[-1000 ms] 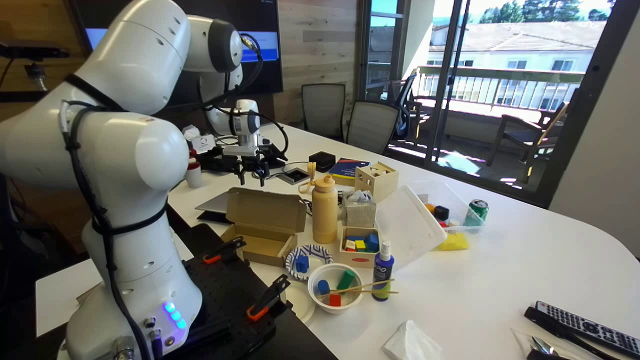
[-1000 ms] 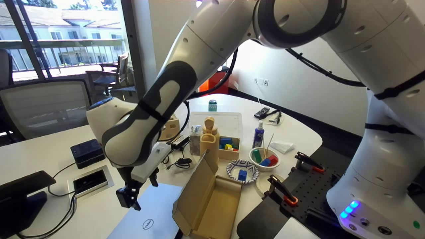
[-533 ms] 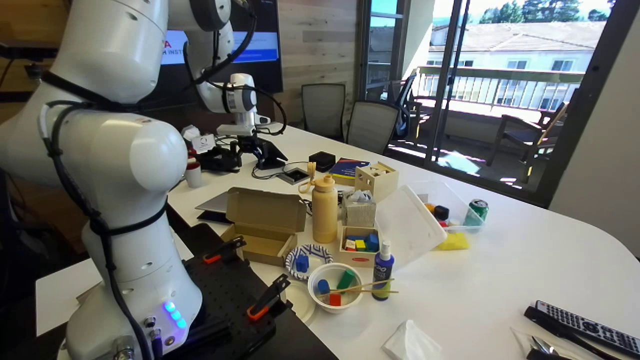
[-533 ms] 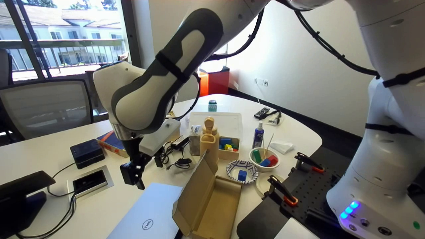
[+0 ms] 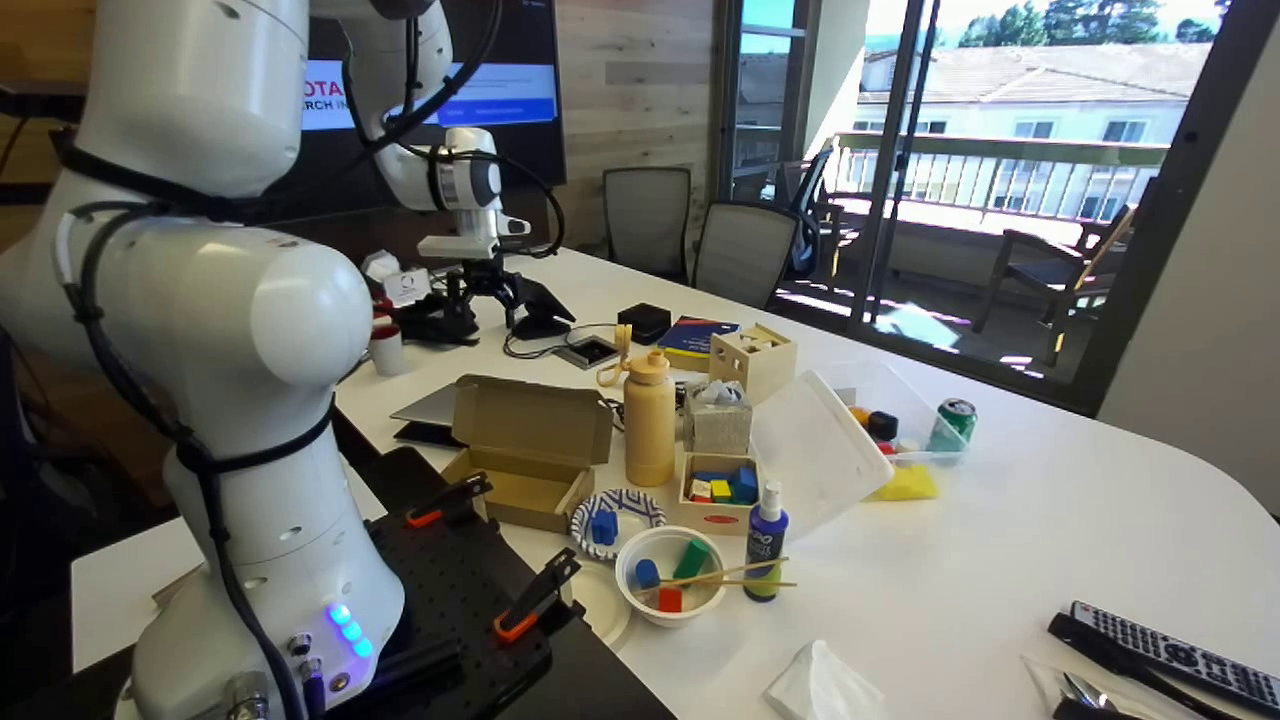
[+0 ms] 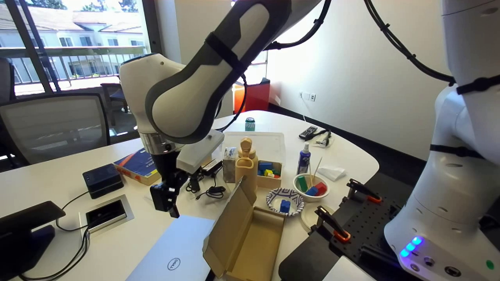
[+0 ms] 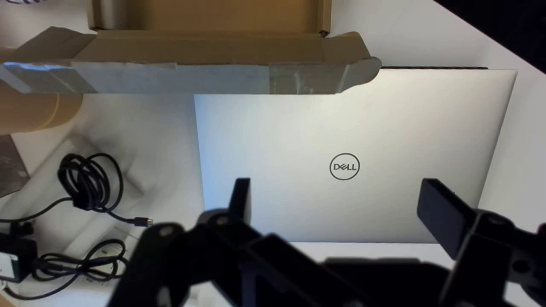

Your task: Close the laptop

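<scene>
Hovering near the silver laptop (image 7: 354, 136), which lies beside a cardboard box (image 7: 204, 49), the gripper (image 7: 337, 198) holds its empty jaws wide. Closing looks nearly done to me — next, perhaps, a gentle downward press.

The arm (image 5: 300, 310) I drive remotely has rounded white shells (image 6: 146, 84), dark grey trim (image 6: 279, 17), black straps (image 6: 224, 51) and cables (image 6: 411, 57), three blue lights (image 6: 411, 246) and a green dot (image 6: 490, 264) on its base (image 6: 437, 230), and a black pincer (image 7: 337, 200).

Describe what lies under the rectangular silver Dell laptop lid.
Beneath the silver laptop lid, what seems a flat black base partly shows in an exterior view. The rest, including any keyboard, is covered.
</scene>
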You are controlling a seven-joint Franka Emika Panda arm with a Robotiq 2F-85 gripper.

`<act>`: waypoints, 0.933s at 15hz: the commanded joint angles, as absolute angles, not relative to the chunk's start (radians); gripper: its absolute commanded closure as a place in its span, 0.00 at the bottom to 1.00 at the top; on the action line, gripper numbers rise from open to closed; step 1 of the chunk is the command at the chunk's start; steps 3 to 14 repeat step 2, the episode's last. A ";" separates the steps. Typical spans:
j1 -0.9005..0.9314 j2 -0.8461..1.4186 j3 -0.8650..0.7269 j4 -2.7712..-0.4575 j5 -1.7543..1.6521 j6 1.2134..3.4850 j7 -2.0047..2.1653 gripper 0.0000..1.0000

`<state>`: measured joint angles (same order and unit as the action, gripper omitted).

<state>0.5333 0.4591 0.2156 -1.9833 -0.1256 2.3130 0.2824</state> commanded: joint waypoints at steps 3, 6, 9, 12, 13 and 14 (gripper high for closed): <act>0.501 0.417 0.249 -2.046 -0.104 2.351 0.287 0.00; 0.501 0.417 0.249 -2.046 -0.104 2.351 0.287 0.00; 0.501 0.417 0.249 -2.046 -0.104 2.351 0.287 0.00; 0.501 0.417 0.249 -2.046 -0.104 2.351 0.287 0.00; 0.501 0.417 0.249 -2.046 -0.104 2.351 0.287 0.00; 0.501 0.417 0.249 -2.046 -0.104 2.351 0.287 0.00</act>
